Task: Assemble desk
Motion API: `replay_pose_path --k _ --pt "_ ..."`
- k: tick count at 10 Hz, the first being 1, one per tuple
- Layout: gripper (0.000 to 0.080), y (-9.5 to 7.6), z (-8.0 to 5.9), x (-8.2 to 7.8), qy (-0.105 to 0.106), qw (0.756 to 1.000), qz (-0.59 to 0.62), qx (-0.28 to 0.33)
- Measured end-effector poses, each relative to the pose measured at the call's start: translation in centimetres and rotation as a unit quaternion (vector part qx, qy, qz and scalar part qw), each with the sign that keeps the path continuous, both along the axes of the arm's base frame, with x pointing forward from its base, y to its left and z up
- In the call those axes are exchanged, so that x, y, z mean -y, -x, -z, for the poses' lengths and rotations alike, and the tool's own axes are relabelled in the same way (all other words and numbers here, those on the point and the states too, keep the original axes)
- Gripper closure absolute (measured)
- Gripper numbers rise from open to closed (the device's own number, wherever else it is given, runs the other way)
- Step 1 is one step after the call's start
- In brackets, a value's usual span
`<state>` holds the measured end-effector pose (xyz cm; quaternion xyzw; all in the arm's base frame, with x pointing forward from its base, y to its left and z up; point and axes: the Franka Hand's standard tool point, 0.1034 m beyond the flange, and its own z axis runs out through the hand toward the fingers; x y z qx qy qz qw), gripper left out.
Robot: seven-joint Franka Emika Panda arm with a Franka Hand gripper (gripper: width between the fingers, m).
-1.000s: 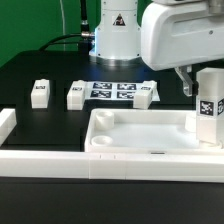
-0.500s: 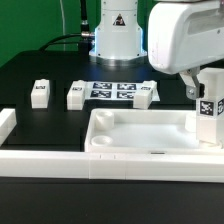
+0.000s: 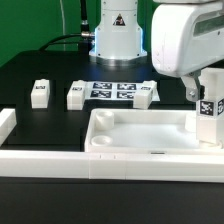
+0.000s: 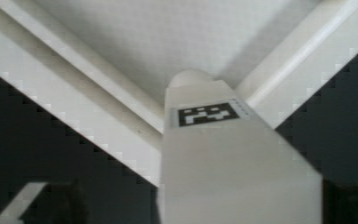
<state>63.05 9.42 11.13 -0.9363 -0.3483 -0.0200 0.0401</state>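
Gripper (image 3: pixel 204 92) is open around an upright white leg (image 3: pixel 208 125), which hangs directly beneath it at the tabletop's (image 3: pixel 135 133) corner. The leg looks like light, stiff, slick plastic, best pinched across opposite flat faces.

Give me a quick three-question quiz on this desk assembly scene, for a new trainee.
1. True or false: the leg at the fingers stands upright at a corner of the tabletop.
2. How many loose legs sit on the black table, apart from the tabletop?
3. The marker board lies: A) between two loose legs, B) inside the tabletop, C) on top of the upright leg.
Key: 1 true; 2 three, the others being and; 3 A.
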Motion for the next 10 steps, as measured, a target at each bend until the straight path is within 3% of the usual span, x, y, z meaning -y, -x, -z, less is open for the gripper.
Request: replay_pose_path --k 2,3,4,5,8,10 --pt "0.0187 0.01 0.02 0.02 0.000 1.000 0.001 0.000" --pt "0.0388 0.01 0.03 0.02 0.000 1.000 0.001 0.000" --pt "0.0388 0.01 0.04 0.02 0.000 1.000 0.002 0.000" --pt "0.0511 0.01 0.04 0.02 0.000 1.000 0.011 -0.001" --pt "0.0511 0.01 0.04 0.00 -0.001 0.997 0.081 -0.008" --pt "0.0511 0.04 0.07 -0.06 -0.010 0.981 0.194 -0.024"
